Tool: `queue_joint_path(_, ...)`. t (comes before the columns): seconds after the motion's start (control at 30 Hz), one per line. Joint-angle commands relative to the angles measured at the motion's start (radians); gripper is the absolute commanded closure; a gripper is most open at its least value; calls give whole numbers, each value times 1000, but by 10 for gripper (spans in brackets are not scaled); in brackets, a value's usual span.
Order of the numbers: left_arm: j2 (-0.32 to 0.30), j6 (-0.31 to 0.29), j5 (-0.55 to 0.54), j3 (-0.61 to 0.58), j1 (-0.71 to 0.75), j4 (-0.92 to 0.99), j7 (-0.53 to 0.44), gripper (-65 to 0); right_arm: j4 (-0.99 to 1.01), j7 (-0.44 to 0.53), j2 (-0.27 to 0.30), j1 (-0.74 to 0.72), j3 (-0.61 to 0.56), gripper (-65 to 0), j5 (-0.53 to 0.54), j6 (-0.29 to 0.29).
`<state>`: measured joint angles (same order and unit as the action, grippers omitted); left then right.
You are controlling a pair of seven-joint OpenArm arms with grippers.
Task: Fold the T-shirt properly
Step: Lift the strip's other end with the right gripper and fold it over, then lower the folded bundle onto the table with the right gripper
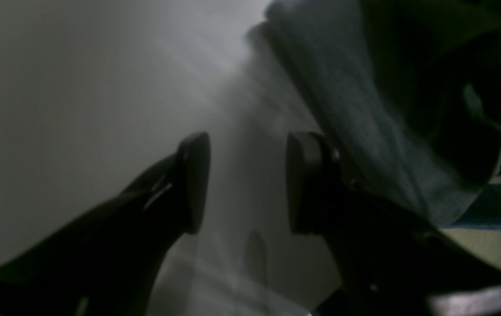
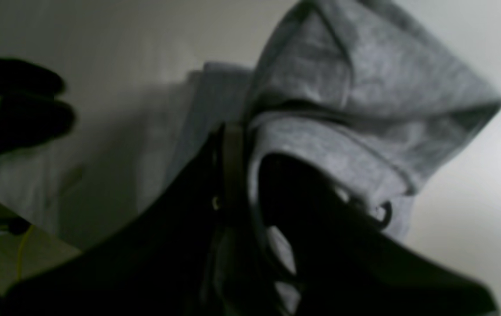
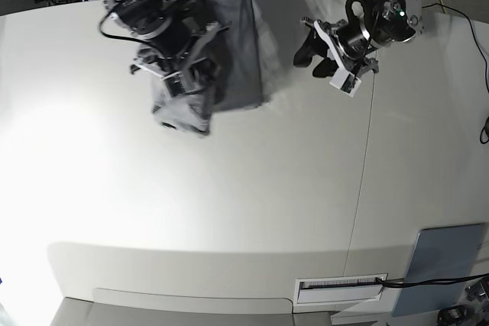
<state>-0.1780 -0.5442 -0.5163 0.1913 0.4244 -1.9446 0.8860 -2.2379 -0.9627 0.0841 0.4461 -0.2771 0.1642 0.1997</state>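
Near side: grey-blue panel [image 3: 445, 265] at the near right corner of the table [image 3: 229, 211], well apart from the work, no risk there.

Far left: T-shirt [image 3: 229, 51] lies partly folded on the table. Right gripper [image 3: 177, 85] has a bunched end of it pinched and lifted; in the right wrist view the cloth [image 2: 364, 101] drapes over the closed jaws in a hood.

Risks:
- Grip is on a wad, probably several layers. Pulling could drag the flat part along and undo the fold.
- Draped cloth may snag on a finger at release, so the edge lands crooked.

Far right: left gripper [image 3: 321, 50] jaws part open, holding nothing, just beside the shirt edge [image 1: 342, 109]. Nothing pins the shirt, so it can slide.
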Motion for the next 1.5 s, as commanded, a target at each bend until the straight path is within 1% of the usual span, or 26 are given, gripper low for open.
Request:
queue_joint_path(0.0, -5, -7, -10, 1, 11, -16, -21, -268, 2, 33, -10, -1, -19, 0, -4, 0)
queue_joint_path(0.23, -5, -7, -10, 1, 33, -16, -23, -268, 107, 42, -12, -43, -132, 0, -17, 3)
queue_joint_path(0.3, -5, -7, -10, 1, 33, -16, -23, -268, 107, 36, -12, -47, -159, 0, -18, 25)
queue_joint_path(0.33, -5, -7, -10, 1, 33, -16, -29, -268, 107, 37, -12, -47, -171, -36, -16, 51)
queue_joint_path(0.4, -5, -7, -10, 1, 32, -16, -34, -268, 107, 36, -12, -47, -190, -136, 0, 103)
queue_joint_path(0.47, -5, -7, 2, 1, 32, -16, -45, -268, 107, 38, -12, -47, -208, -222, 56, 138)
queue_joint_path(0.5, -5, -7, 19, 1, 32, -16, -53, -268, 107, 37, -12, -47, -216, -238, 85, 150)
queue_joint_path(0.53, -5, -6, 40, 1, 32, -16, -65, -268, 106, 34, -12, -47, -222, -238, 109, 160)
queue_joint_path(0.63, -5, 13, 91, 1, 32, -16, -85, -268, 102, 11, -12, -47, -224, -238, 172, 173)
queue_joint_path(0.7, -6, 26, 106, 1, 32, -16, -94, -268, 87, -10, -12, -47, -224, -238, 187, 173)
queue_joint_path(0.8, -9, 26, 106, 2, 32, -16, -94, -268, 40, -23, -6, -47, -224, -238, 158, 173)
queue_joint_path(0.87, -12, 26, 105, 2, 32, -16, -94, -268, 6, -18, -6, -48, -214, -230, 90, 166)
queue_joint_path(0.9, -15, 26, 105, 2, 33, -16, -94, -268, -6, -6, -6, -48, -204, -222, 49, 142)
queue_joint_path(0.93, -21, 26, 105, 2, 32, -16, -94, -268, -8, 11, -6, -48, -189, -208, 8, 106)
queue_joint_path(1.0, -27, 27, 105, 2, 33, -16, -93, -268, -3, 24, -6, -61, -148, -148, -61, 31)
queue_joint_path(1.03, -31, 27, 103, 2, 33, -16, -93, -268, 6, 29, -3, -72, -122, -115, -74, 13)
queue_joint_path(1.07, -33, 27, 98, 1, 34, -16, -92, -266, 18, 35, 0, -84, -97, -81, -76, 11)
queue_joint_path(1.13, -35, 27, 97, 1, 39, -16, -90, -221, 46, 53, 8, -108, -61, -18, -75, 13)
queue_joint_path(1.17, -35, 28, 97, 1, 42, -16, -90, -185, 64, 58, 13, -121, -52, 0, -75, 13)
queue_joint_path(1.23, -36, 30, 93, 1, 50, -16, -90, -117, 113, 59, 13, -150, -49, 0, -75, 13)
queue_joint_path(1.27, -35, 30, 89, 1, 56, -16, -92, -99, 143, 60, 12, -163, -56, 0, -73, 13)
queue_joint_path(1.4, -36, 31, 44, 1, 63, -14, -94, -91, 288, 63, 10, -222, -105, 0, -84, 13)
queue_joint_path(1.47, -36, 31, 44, 1, 63, -6, -109, -92, 357, 64, 7, -255, -116, 0, -107, 12)
